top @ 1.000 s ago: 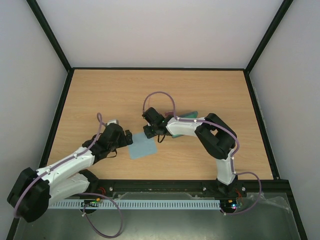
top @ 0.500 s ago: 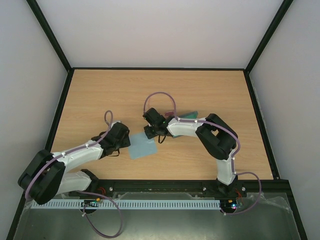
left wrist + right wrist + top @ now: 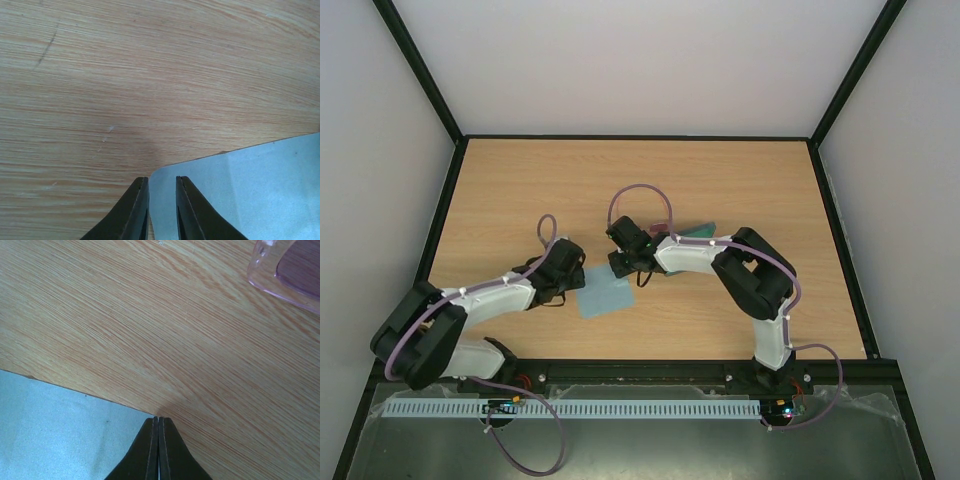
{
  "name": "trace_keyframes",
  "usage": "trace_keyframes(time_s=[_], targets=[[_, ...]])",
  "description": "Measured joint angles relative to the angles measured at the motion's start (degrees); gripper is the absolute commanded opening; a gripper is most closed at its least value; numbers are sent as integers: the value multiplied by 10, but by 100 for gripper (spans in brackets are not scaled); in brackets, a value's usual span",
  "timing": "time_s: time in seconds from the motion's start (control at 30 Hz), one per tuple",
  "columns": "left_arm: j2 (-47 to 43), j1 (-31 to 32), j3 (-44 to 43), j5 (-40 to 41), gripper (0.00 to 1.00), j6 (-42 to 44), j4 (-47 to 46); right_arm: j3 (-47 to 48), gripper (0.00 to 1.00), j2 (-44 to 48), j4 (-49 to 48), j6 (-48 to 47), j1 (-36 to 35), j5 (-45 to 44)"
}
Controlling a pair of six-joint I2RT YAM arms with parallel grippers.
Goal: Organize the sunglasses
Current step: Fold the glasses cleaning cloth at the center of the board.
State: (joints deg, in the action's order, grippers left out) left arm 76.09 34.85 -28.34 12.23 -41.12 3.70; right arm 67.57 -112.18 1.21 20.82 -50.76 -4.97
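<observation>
Here the left claw (image 3: 160,182) stands narrowly parted astride a corner of the flat light-blue square cloth (image 3: 250,190); the right claw (image 3: 158,420) is clenched at the cloth's far edge. The translucent pink-framed, purple-lensed sunglasses (image 3: 290,270) lie apart beyond that edge.

Bright, even overhead light, soft faint shadows, all views sharp.

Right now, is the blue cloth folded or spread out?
Spread out: the cloth lies as one flat square on the table.
</observation>
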Motion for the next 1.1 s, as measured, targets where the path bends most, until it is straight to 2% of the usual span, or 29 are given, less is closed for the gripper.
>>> trace_keyframes(time_s=[0.23, 0.53, 0.67, 0.83, 0.93, 1.1], targets=[[24, 0, -10, 3, 21, 7, -2, 0, 1, 0, 0, 0, 0, 3], [48, 0, -16, 14, 19, 12, -3, 0, 1, 0, 0, 0, 0, 7], [52, 0, -17, 16, 10, 14, -8, 0, 1, 0, -1, 0, 0, 9], [54, 0, -17, 16, 9, 17, -10, 0, 1, 0, -1, 0, 0, 10], [54, 0, -17, 15, 3, 16, -10, 0, 1, 0, -1, 0, 0, 11], [54, 2, -17, 16, 3, 13, -10, 0, 1, 0, -1, 0, 0, 11]])
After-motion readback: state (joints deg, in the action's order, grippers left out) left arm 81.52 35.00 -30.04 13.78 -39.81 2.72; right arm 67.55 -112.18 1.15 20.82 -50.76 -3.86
